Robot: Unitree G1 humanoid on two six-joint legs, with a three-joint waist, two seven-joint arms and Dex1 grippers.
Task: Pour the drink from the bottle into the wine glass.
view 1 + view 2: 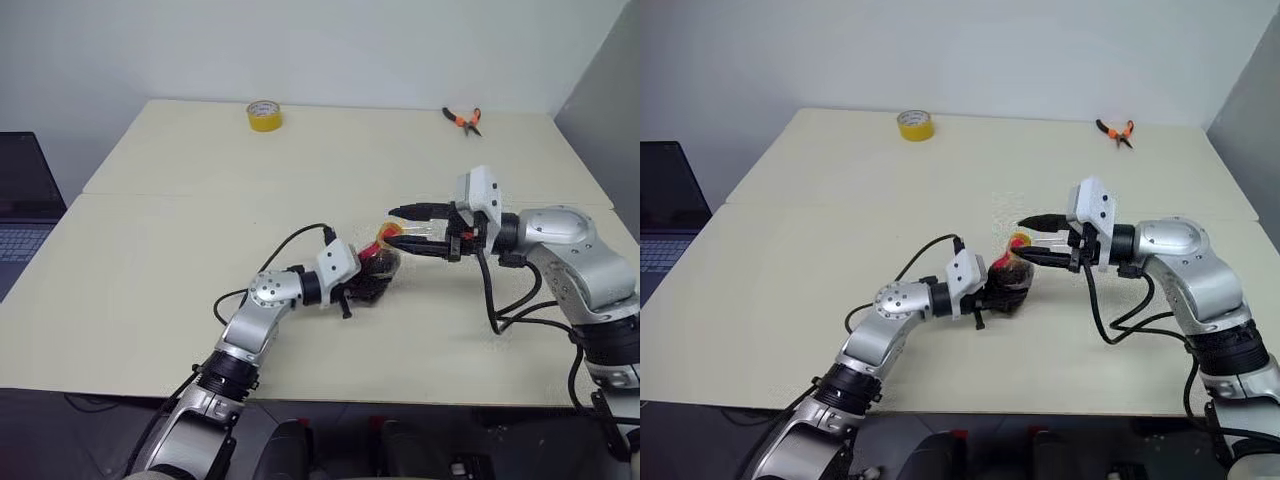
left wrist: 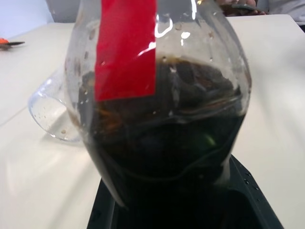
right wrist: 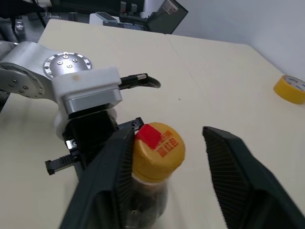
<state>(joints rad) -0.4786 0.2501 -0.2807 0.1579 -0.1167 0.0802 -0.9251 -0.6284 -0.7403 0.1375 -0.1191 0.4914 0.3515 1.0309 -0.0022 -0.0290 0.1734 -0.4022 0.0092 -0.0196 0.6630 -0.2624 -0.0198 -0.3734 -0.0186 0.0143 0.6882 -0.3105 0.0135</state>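
Left pincer (image 1: pixel 362 290) is clamping the bottle (image 1: pixel 380 268) upright above mid-tabletop (image 1: pixel 150 260). Right pincer (image 3: pixel 167 157), spread, is straddling the cap (image 3: pixel 158 149) from the right; one finger is touching it, the other standing apart.

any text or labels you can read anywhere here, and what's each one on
Yellow cap of the bottle: red printed characters, too blurred to read.
Red label on the bottle: plain red, no text visible.
Yellow tape roll: faint marks on its side, too small to read.
Nothing else carries legible text.
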